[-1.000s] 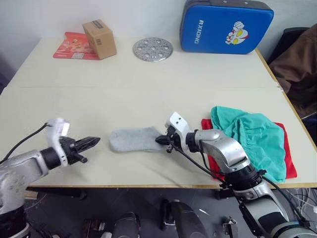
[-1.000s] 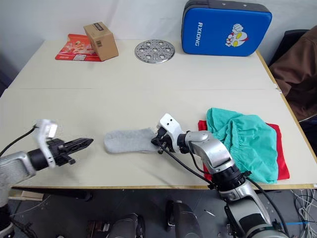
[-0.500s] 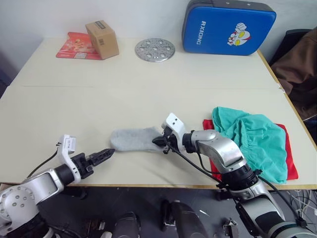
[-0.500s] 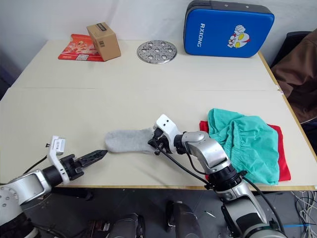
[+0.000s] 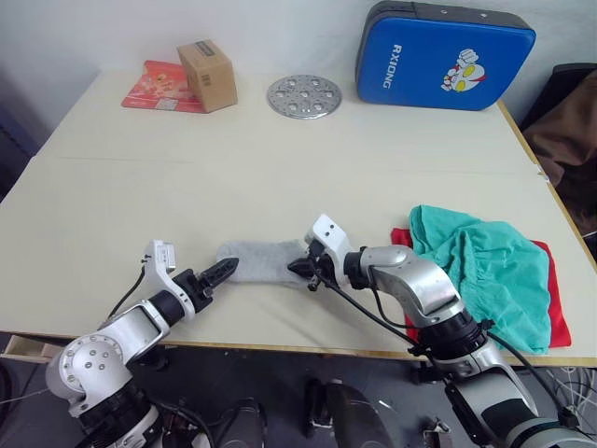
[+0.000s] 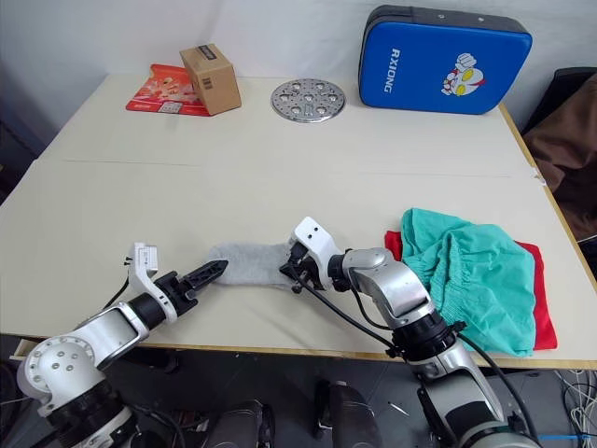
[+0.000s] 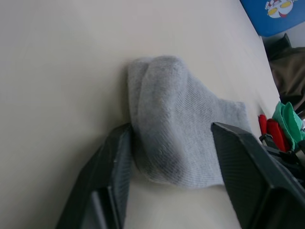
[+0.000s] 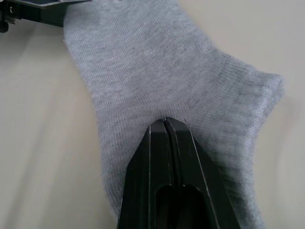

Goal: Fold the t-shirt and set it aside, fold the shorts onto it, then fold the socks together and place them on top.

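We straddle the socks (image 7: 176, 138) with open left fingers (image 7: 114, 167); right fingers (image 8: 164, 143), closed, pin them; we should pinch both layers.

1. We see one red t-shirt (image 5: 550, 301).
2. We see one teal shorts (image 5: 485, 271).
3. We see two grey socks (image 5: 266, 262), stacked.
4. We see one brown box (image 5: 207, 75).
5. We see one round metal plate (image 5: 304, 96).
6. We see one blue case (image 5: 444, 58).
7. We see one red packet (image 5: 154, 73).

Cream table (image 5: 280, 177) carries socks (image 5: 259, 262), t-shirt (image 5: 552, 299) (under shorts (image 5: 485, 266)), box (image 5: 209, 75), disc (image 5: 304, 96).
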`<action>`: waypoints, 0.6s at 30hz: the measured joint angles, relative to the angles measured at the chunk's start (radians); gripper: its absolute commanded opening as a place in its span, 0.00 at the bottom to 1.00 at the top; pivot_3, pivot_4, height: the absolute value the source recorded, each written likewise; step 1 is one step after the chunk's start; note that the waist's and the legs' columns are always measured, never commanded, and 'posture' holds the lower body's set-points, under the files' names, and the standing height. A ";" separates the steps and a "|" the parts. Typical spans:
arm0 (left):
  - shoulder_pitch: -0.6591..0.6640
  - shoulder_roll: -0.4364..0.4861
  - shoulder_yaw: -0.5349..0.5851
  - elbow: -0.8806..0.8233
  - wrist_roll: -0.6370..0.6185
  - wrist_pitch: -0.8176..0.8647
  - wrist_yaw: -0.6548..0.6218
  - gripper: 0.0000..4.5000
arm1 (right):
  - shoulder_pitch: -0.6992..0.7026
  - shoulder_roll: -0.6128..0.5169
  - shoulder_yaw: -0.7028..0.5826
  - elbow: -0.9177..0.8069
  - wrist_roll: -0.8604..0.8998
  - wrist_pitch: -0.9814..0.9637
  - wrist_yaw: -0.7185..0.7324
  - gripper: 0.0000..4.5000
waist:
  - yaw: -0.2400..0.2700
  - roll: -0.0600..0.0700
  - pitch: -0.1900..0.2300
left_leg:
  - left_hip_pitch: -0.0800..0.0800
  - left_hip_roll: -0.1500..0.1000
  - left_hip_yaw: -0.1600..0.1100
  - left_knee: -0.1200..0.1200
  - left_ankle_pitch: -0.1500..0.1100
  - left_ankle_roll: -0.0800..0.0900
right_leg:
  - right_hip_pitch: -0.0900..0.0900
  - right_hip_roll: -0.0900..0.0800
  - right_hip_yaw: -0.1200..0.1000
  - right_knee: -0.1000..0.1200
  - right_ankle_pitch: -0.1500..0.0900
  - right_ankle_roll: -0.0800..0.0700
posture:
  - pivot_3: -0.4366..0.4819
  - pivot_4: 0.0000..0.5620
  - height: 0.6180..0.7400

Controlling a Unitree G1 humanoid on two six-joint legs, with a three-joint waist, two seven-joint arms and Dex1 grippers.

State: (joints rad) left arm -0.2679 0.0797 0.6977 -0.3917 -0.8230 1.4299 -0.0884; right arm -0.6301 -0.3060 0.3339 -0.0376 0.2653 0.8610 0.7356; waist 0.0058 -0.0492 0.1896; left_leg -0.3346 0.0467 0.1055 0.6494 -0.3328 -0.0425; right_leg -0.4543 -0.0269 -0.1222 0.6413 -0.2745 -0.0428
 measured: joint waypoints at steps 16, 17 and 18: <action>-0.152 0.525 -0.661 -0.067 0.175 -0.304 -0.331 0.00 | 0.021 -0.011 -0.007 -0.027 0.003 -0.011 -0.005 0.00 | -0.008 0.001 0.001 | -0.001 0.001 0.001 -0.002 0.000 -0.002 | -0.005 0.001 0.000 -0.002 0.000 0.000 | 0.48 0.27 1.00; -0.185 0.582 -0.760 -0.053 0.240 -0.371 -0.389 0.00 | 0.023 -0.009 -0.010 -0.028 0.003 -0.012 -0.007 0.00 | -0.008 0.001 0.001 | -0.001 0.001 0.001 -0.002 0.000 -0.002 | -0.007 0.001 0.001 -0.002 0.000 0.000 | 0.48 0.27 1.00; -0.230 0.639 -0.856 -0.024 0.300 -0.432 -0.446 0.00 | 0.024 -0.005 -0.011 -0.027 0.002 -0.013 -0.011 0.00 | -0.008 0.001 0.001 | -0.001 0.001 0.001 -0.002 0.000 -0.002 | -0.007 0.001 0.001 -0.002 0.000 0.000 | 0.48 0.27 1.00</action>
State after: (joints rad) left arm -0.4976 0.7184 -0.1584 -0.4161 -0.5234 0.9979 -0.5341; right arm -0.6063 -0.3107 0.3227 -0.0648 0.2677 0.8482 0.7242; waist -0.0023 -0.0479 0.1907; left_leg -0.3354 0.0475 0.1065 0.6472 -0.3323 -0.0443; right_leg -0.4618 -0.0256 -0.1216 0.6394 -0.2743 -0.0430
